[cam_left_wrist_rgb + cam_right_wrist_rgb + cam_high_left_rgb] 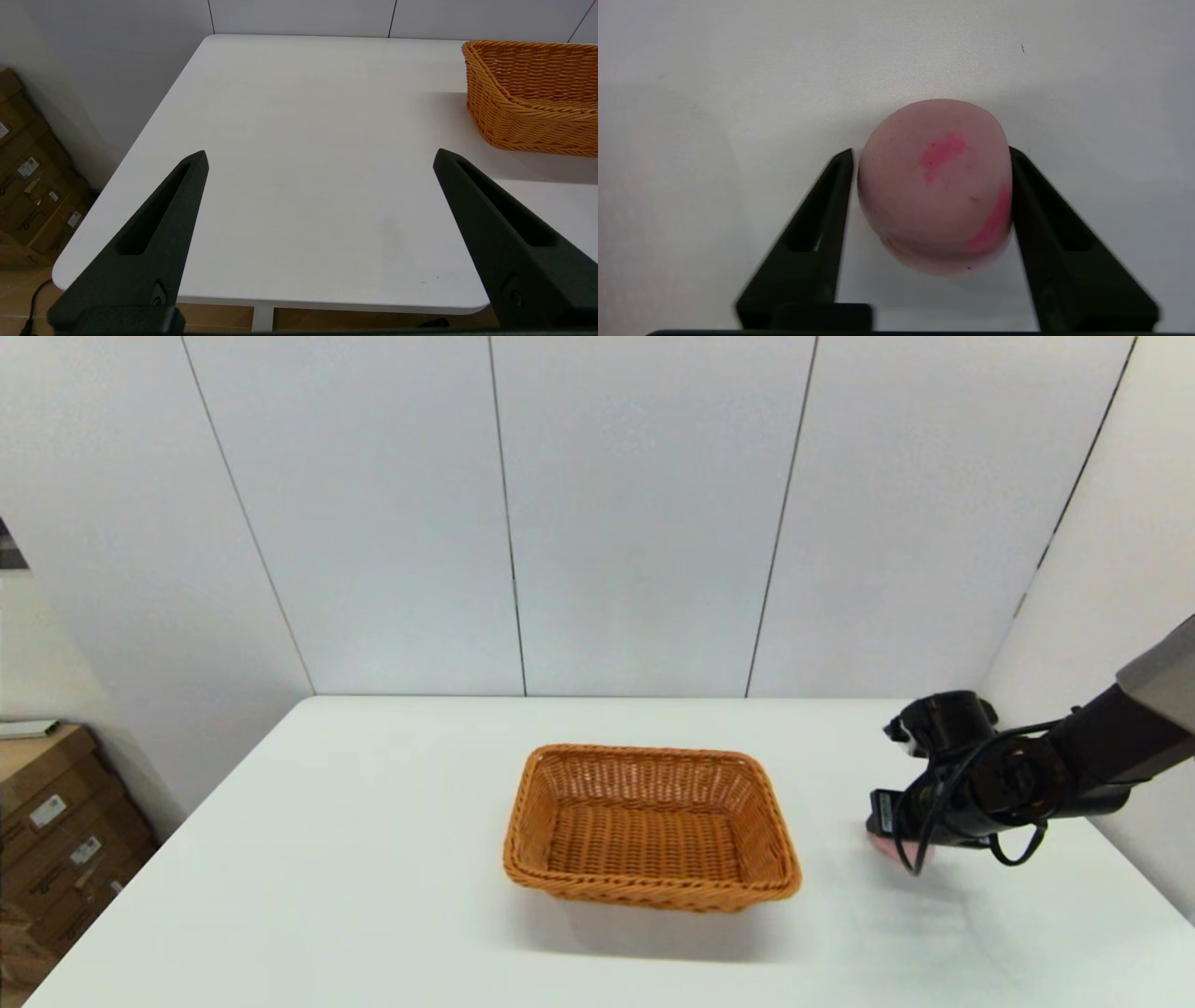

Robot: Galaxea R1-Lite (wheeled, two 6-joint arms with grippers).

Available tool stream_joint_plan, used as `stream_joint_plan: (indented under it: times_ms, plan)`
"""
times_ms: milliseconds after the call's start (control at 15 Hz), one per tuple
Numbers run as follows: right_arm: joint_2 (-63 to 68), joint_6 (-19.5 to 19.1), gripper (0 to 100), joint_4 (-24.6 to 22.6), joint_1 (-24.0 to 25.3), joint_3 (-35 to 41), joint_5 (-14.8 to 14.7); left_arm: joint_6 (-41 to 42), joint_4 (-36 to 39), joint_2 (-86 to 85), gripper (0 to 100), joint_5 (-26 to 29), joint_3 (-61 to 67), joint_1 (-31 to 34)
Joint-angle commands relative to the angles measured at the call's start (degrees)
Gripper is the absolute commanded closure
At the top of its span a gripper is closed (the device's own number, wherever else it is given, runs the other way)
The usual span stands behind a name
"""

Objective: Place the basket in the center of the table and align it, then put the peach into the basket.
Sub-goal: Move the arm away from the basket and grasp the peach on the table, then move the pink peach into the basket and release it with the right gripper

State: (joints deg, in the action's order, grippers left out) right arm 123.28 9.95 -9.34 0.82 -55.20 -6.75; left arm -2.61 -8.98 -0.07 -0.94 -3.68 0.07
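The peach [934,186] sits on the table [373,859] at its right side, well apart from the basket [652,825]. In the right wrist view it lies between the two black fingers of the right gripper [931,154]: one finger [1029,186] touches its side, the other [838,186] is against it or a hair off, so the gripper reads as closed around the fruit, or just closing. The peach looks to be resting on the white top with its shadow right under it, so I judge it clasped but not yet lifted. In the head view only a sliver of pink [892,847] shows beneath the right gripper [882,821].

The basket stands upright and empty near the middle of the table, its long axis running left to right, roughly square with the far edge. So the first part of the task looks done.

From the right gripper the basket lies to the left. The coming move therefore calls for a lift high enough to clear the rolled rim, then a carry leftward over the opening.

The left gripper [320,158] hangs with its fingers spread wide, holding nothing, at the near left of the table, the basket off to its right. The right arm is the one placed for the job.
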Motion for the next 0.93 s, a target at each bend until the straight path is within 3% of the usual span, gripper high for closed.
stream_joint_plan:
  times_ms: [67,933]
  plan:
    - [0.3,0.7,100,-0.1,-0.1,-0.3,0.1,0.0,-0.1,0.0,0,0.0,0.0,0.0]
    - [-8.8,3.2,100,2.7,-0.4,0.2,0.6,0.1,-0.1,0.0,0,0.0,0.0,0.0]
